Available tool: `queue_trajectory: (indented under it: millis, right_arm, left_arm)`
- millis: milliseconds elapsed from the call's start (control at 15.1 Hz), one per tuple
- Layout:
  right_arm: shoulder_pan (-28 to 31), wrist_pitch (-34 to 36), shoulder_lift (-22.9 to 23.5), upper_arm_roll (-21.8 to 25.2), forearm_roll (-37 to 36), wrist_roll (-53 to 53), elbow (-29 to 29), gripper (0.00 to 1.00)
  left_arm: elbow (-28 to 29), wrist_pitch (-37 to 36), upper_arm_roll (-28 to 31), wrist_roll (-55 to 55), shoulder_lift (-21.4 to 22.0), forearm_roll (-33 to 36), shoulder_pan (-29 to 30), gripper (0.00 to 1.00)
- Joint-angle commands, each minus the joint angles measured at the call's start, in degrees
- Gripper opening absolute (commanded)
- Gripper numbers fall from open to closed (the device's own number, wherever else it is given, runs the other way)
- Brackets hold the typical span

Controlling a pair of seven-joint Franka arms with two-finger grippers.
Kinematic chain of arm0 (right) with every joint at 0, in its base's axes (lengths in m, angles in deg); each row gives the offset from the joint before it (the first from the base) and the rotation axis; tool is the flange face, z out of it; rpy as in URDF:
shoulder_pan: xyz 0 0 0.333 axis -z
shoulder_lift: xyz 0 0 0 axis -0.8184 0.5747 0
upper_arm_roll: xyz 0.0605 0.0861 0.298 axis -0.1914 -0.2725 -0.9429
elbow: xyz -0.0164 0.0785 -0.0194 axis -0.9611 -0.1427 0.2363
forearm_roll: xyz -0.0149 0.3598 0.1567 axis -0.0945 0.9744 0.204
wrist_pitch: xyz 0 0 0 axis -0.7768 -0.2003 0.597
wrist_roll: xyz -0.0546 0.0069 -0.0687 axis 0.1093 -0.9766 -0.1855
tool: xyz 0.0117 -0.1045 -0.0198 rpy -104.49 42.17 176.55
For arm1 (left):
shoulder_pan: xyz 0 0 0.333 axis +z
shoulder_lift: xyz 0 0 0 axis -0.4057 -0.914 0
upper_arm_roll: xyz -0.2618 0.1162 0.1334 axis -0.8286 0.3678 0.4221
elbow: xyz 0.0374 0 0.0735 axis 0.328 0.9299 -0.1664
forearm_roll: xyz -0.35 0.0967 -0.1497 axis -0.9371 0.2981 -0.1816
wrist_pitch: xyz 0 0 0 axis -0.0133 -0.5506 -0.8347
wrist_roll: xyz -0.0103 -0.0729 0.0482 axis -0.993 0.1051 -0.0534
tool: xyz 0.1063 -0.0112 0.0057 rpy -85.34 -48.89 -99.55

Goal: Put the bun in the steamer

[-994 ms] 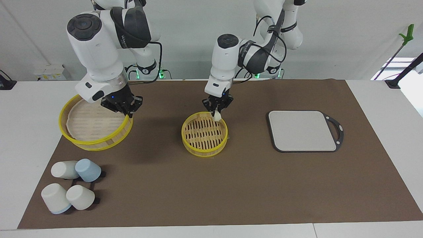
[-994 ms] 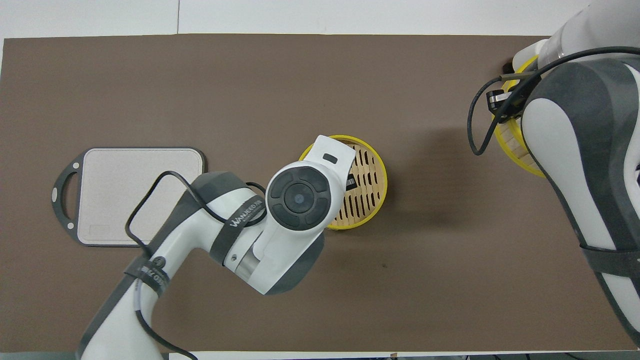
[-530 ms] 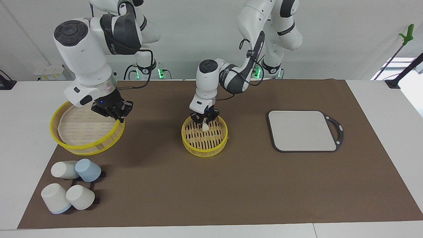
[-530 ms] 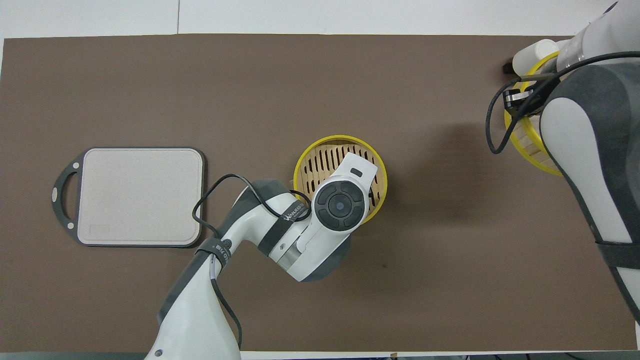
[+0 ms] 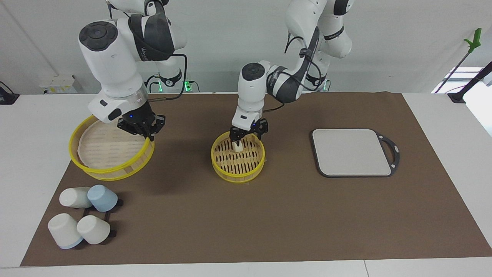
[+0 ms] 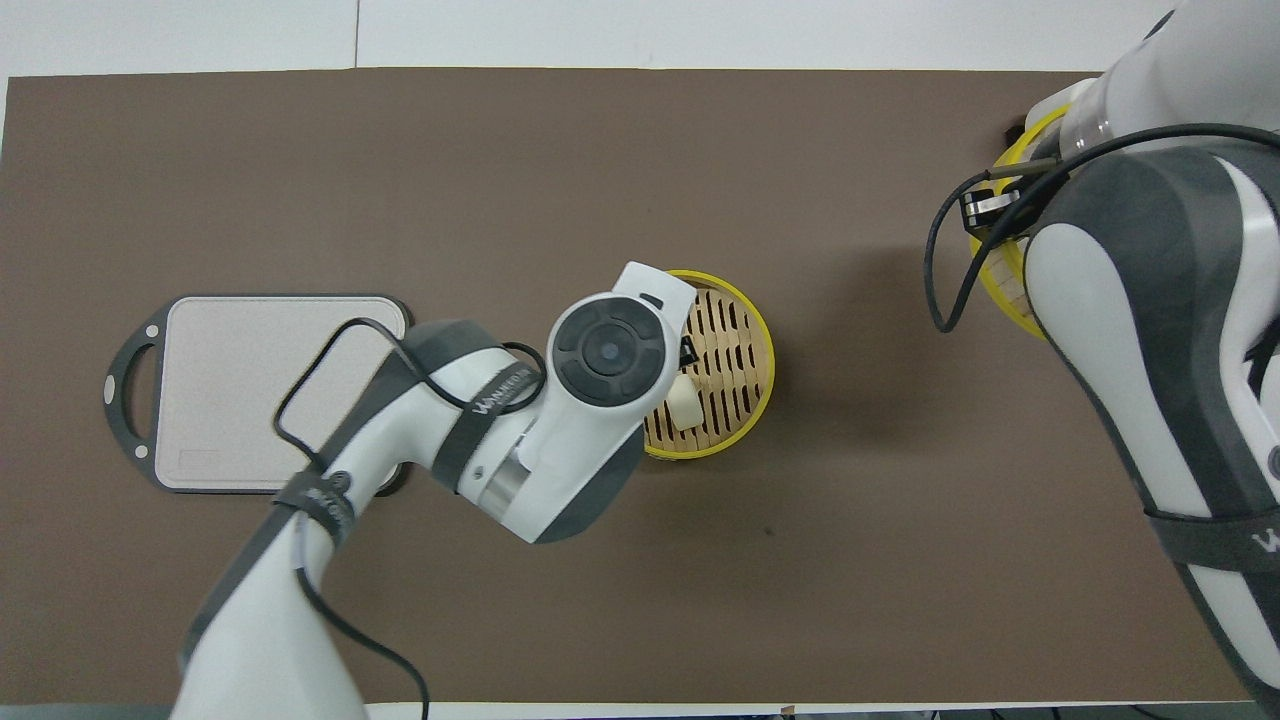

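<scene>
Toward the right arm's end of the counter: right pincer (image 5: 148, 135) clamped shut on the yellow rim of the steamer lid (image 5: 103, 148), holding it tilted and well apart from the basket; best kept waiting there, with the cups (image 5: 82, 219) farther from the robots left alone. At mid-counter: bun (image 5: 238, 146) lying on the slatted base inside the steamer (image 5: 238, 177), on the part nearer the robots, just inside the rim. Directly above it: left pincer (image 5: 248, 134), spread wide, gripping nothing, fingertips either side of the bun and seemingly clear of it. Judged as the letting-go step, so lift straight up, no sideways drift, to avoid dragging soft dough or nudging the rim; check for no sticking to a fingertip. Toward the left arm's end: grey board (image 5: 351, 152), bare. Writing: white lettering on the left arm's dark band (image 6: 497, 392), starting "WAN", remainder not surely legible; no readable labels on steamer, cups or board.
</scene>
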Motion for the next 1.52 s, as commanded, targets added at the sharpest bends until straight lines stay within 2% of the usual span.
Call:
queue_trajectory:
  millis: [0,133,199,331,464,530,663,729,928,1193,1458]
  right_arm:
    - [-3.9,-0.3,-2.3,0.0,1.0,-0.7,2.2,0.00]
    - [-9.4,-1.5,-1.5,0.0,1.5,0.8,2.2,0.00]
    - [-12.5,-3.0,-0.6,0.0,1.6,4.9,2.2,0.00]
    - [-17.1,-7.1,1.4,0.0,2.1,11.9,2.2,0.00]
    - [-20.3,-10.3,3.5,0.0,6.0,14.1,2.2,0.00]
    - [-21.2,-12.0,4.1,0.0,6.3,14.5,3.1,0.00]
    - [-24.7,-16.9,3.8,0.0,6.7,15.0,8.6,0.00]
    - [-25.8,-19.3,3.8,0.0,6.6,16.1,11.3,0.00]
    - [-28.0,-23.5,6.8,0.0,6.6,20.1,11.7,0.00]
    - [-28.3,-24.0,7.6,0.0,6.7,20.5,11.7,0.00]
    - [-28.8,-27.2,9.1,0.0,6.7,21.7,11.8,0.00]
  left_arm:
    - [1.6,-10.6,-0.1,-4.6,10.4,0.7,8.2,1.00]
    - [1.6,-15.0,-0.1,-11.2,13.8,0.7,14.0,1.00]
    - [1.6,-15.8,-0.1,-14.1,14.6,0.7,16.4,1.00]
    - [1.6,-15.5,-0.2,-19.3,15.1,0.7,21.7,1.00]
    - [1.5,-15.0,-0.2,-22.9,15.0,0.7,25.4,1.00]
    - [1.6,-15.1,-0.2,-24.5,15.0,0.7,27.0,1.00]
    - [1.2,-14.9,-0.2,-29.2,14.9,0.7,29.9,1.00]
    - [1.2,-15.2,-0.2,-32.8,14.9,0.6,31.4,1.00]
    - [1.1,-17.4,-0.1,-43.0,15.1,0.6,35.7,1.00]
    - [1.1,-17.7,-0.1,-44.4,15.4,0.6,36.2,1.00]
    - [1.1,-18.8,-0.1,-46.4,16.2,0.6,37.8,1.00]
